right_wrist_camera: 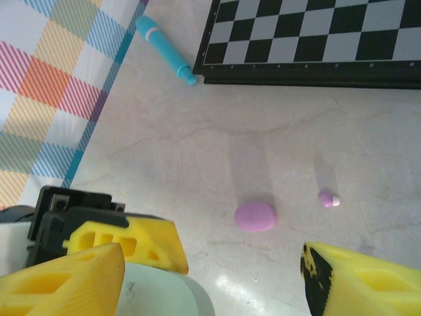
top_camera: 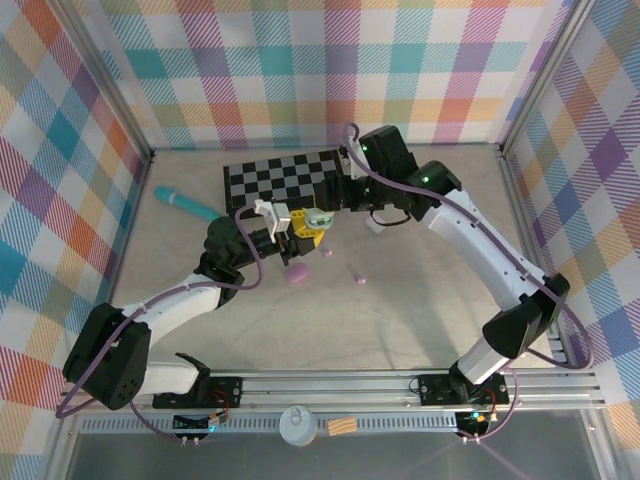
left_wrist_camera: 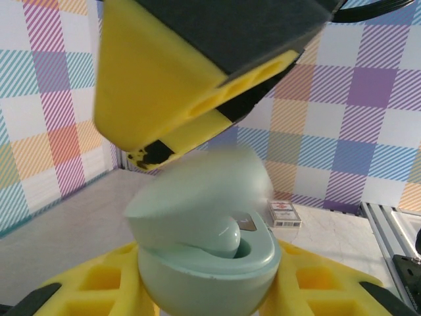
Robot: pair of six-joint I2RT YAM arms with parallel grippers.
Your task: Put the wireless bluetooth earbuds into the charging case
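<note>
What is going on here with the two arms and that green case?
The left gripper holds a pale green charging case, lid open, with a pale green earbud sitting in it. The right gripper is open close by that case, gripping nothing. A pink case and a small pink earbud lie apart on the table, untouched.

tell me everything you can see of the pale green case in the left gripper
The pale green case is a smooth, rounded pebble that looks like plastic. Its hinged lid stands partly open and looks blurred. A matching green earbud sits in the base below it. The case is upright, clamped between the yellow jaws of the left gripper.
</note>
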